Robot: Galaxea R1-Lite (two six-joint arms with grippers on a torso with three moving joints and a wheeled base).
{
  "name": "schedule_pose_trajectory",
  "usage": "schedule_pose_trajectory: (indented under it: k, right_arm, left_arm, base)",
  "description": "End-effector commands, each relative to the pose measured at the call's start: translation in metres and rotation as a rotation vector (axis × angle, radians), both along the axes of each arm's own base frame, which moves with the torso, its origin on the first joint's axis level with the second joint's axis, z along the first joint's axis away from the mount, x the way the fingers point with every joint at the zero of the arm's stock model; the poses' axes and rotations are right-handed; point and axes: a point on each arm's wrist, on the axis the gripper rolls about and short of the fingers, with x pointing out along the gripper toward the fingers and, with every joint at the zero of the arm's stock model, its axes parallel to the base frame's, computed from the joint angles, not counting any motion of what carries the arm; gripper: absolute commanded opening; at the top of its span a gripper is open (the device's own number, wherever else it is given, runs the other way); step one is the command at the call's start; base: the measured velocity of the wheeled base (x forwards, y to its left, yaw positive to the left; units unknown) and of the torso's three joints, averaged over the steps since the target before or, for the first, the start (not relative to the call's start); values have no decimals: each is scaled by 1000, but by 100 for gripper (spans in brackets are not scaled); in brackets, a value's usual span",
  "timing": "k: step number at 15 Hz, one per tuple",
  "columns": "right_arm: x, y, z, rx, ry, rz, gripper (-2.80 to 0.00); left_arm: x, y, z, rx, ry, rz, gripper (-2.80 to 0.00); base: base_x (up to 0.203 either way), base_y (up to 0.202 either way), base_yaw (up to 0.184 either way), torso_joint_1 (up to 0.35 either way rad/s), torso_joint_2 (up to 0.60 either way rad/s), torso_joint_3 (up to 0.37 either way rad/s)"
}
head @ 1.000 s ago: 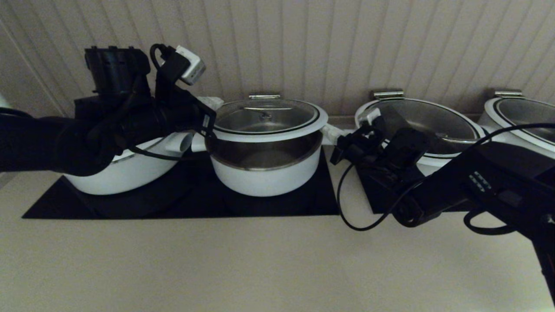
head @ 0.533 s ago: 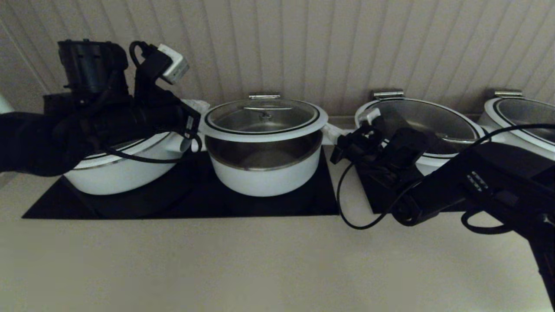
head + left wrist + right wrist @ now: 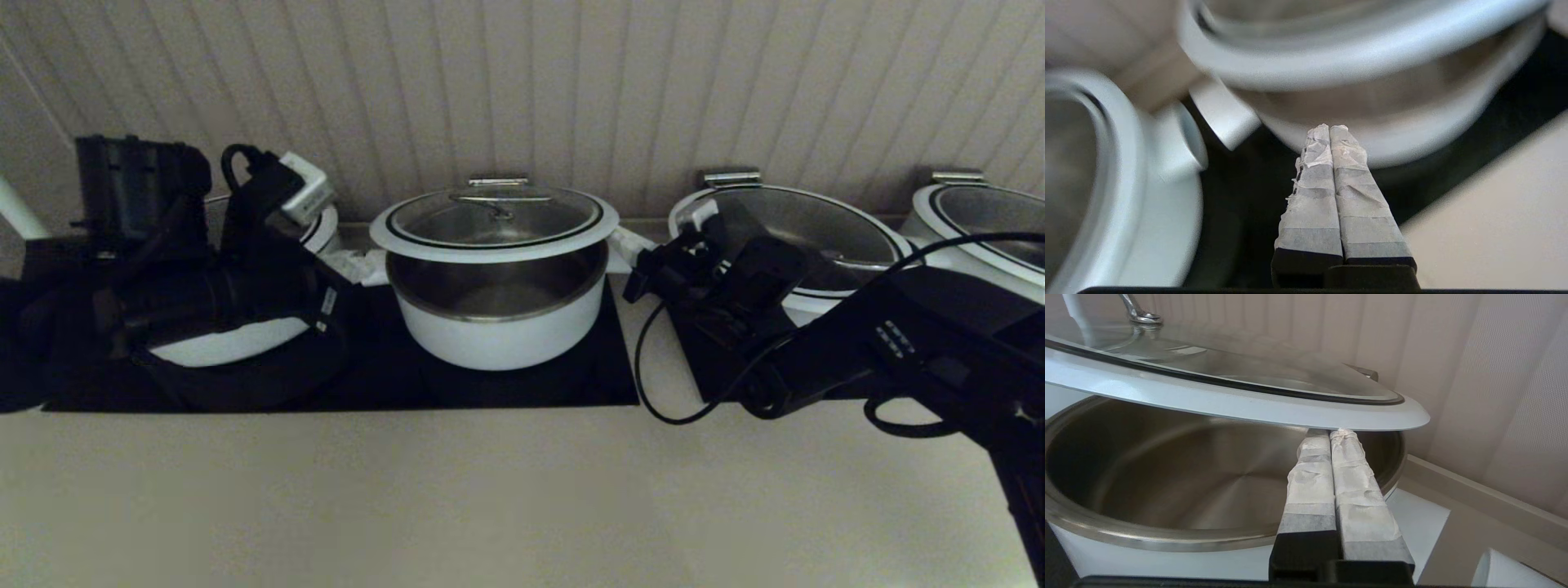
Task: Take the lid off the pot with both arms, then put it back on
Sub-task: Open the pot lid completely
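Observation:
The glass lid [image 3: 494, 220] with its white rim hangs above the small white pot [image 3: 502, 335], and the steel inside shows below it. My right gripper [image 3: 627, 245] is shut, and its taped tips press up under the lid's right rim [image 3: 1249, 404], over the pot's mouth [image 3: 1167, 477]; they show in the right wrist view [image 3: 1329, 432]. My left gripper [image 3: 369, 273] is shut and empty, low beside the pot's left side. In the left wrist view its tips [image 3: 1329, 127] point at the pot wall [image 3: 1412, 134], below the lid [image 3: 1355, 61]. What holds up the lid's left side is hidden.
A wider white pot [image 3: 220, 343] stands at the left behind my left arm. Another wide pot with a glass lid [image 3: 808, 229] stands at the right, and a third [image 3: 980, 220] at the far right. Black mats [image 3: 490, 384] lie under them. A panelled wall is close behind.
My left arm has moved left and down, away from the lid's left rim. The lid has stayed nearly in place. The right arm has stayed under the right rim.

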Motion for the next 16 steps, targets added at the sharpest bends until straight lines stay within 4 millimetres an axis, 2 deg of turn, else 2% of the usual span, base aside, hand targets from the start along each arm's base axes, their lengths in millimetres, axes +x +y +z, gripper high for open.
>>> schedule_pose_trajectory:
  k: [1, 8, 10, 13, 16]
  right_arm:
    - [0, 0, 0, 2, -10, 0, -280]
    - [1, 0, -1, 2, -8, -3, -280]
    - [1, 0, -1, 2, -9, -3, -280]
    - [1, 0, -1, 2, -9, -2, -280]
    - [1, 0, -2, 1, -8, -1, -280]
  left_arm:
    - [-9, 2, -15, 6, 31, -2, -280]
    - [34, -15, -38, -34, -68, 21, -280]
    - [39, -22, -39, -62, -65, 23, -280]
    - [45, -24, -47, -58, -42, 24, -280]
    - [56, -27, -47, -64, -52, 26, -280]
  base:
    - [0, 0, 0, 0, 0, 0]
    - [0, 0, 0, 0, 0, 0]
    - [0, 0, 0, 0, 0, 0]
    - [0, 0, 0, 0, 0, 0]
    - [0, 0, 0, 0, 0, 0]
